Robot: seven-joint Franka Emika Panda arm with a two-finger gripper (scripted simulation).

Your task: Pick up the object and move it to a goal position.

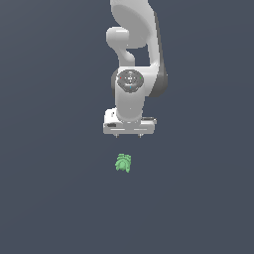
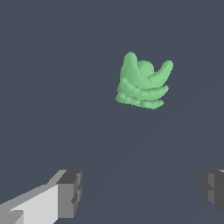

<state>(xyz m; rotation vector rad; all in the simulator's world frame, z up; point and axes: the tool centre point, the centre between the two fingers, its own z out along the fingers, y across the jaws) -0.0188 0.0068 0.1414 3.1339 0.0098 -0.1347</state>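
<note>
A flat, dark slate-blue ground fills the exterior view from edge to edge, with no seam or border to tell worktop from backdrop. The white arm point(image 1: 133, 44) comes down from the top of the picture, its wrist joint showing a round dark face with a grey cap, and it ends in the tool point(image 1: 128, 135), a wide white bar with two short finger stubs poking out underneath. The stubs sit far apart along the bar, so the tool is spread wide and has hold of nothing. The object point(image 1: 123, 163), a small bright green lump with ribbed sides and short knobs, lies on the dark ground below the tool, apart from it and a little toward the exterior view's left of the bar's middle; it is clearly narrower than the bar. In the wrist view the same plain dark ground fills the picture. The object point(image 2: 142, 82) shows larger here: a rounded knob in the middle, two curved prongs rising on either side of it, and stacked ridges across its body. Two fingertips point(image 2: 70, 194) of the tool point(image 2: 142, 192) stand at opposite sides of the picture, dark grey pads on white fingers, with a wide bare gap between them. The object lies well clear of both pads, touching neither, and not between them.
</note>
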